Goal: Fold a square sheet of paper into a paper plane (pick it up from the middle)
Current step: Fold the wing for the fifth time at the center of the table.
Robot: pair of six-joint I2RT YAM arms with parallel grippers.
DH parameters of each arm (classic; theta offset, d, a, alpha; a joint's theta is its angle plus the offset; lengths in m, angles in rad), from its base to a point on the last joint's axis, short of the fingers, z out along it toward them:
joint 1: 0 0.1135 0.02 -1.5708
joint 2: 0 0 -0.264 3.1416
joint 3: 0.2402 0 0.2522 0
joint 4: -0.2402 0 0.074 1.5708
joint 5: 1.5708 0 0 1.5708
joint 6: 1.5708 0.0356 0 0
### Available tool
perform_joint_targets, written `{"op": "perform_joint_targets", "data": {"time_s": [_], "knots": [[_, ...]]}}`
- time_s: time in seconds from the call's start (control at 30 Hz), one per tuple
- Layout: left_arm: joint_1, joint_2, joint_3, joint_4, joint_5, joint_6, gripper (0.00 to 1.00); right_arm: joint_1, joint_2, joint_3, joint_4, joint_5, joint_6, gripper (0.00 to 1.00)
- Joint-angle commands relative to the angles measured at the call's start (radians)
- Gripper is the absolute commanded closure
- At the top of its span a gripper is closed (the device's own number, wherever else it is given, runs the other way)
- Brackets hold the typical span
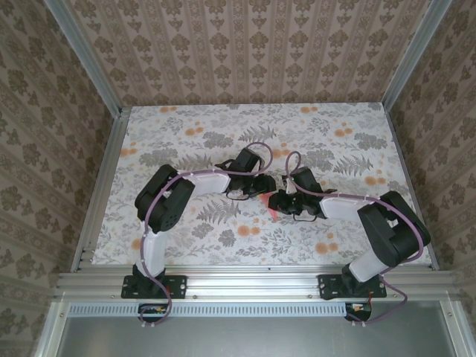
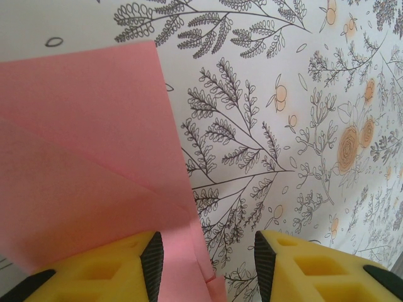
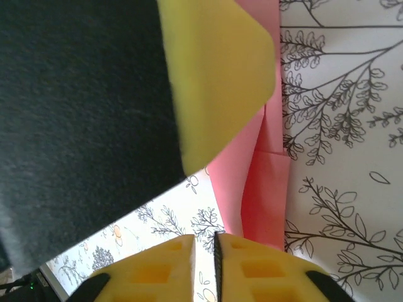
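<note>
**Pink paper** (image 2: 82, 145): thin, matt salmon sheet, partly folded. Its flat layers overlap along a straight diagonal crease, and the edges are crisp. It lies at the middle of the table between the two wrists. From above, a small pink sliver (image 1: 272, 213) shows beneath them.

**Left gripper** (image 2: 206, 242): blocky yellow fingers with black pads, spread apart. The paper's lower edge runs down between them, clear of the left-hand pad. The other pad stands over the table cover, and nothing is pinched.

**Right gripper** (image 3: 204, 245): the same yellow moulded fingers, nearly together, with a thin slit between them and nothing in it. The folded paper (image 3: 264, 195) lies just beyond its right-hand finger. The left gripper's rounded yellow finger (image 3: 214, 75) and dark body crowd in close above.

**Table cover** (image 2: 302, 94): smooth white, printed with black fern sprigs and orange flowers.

**Room:** the grippers are close together at the centre, and broad stretches of cover lie on every side of the arms. Patterned walls (image 1: 253, 44) close three sides, and an aluminium rail (image 1: 253, 286) lines the near edge.
</note>
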Motion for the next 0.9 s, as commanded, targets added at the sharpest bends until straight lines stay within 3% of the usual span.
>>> {"op": "perform_joint_targets", "data": {"time_s": [0.0, 0.37, 0.67, 0.87], "knots": [[0.006, 0.032, 0.016, -0.047, -0.002, 0.015, 0.54, -0.005, -0.006, 0.019, -0.019, 0.014, -0.01, 0.79], [0.007, 0.029, 0.018, -0.055, -0.007, 0.018, 0.54, -0.007, 0.03, 0.052, -0.012, 0.041, -0.005, 0.76], [0.007, 0.027, 0.016, -0.053, -0.007, 0.016, 0.54, -0.007, 0.009, 0.069, -0.118, 0.145, -0.067, 0.63], [0.006, 0.026, 0.018, -0.051, -0.005, 0.017, 0.54, -0.007, 0.06, 0.092, -0.108, 0.11, -0.077, 0.62]]}}
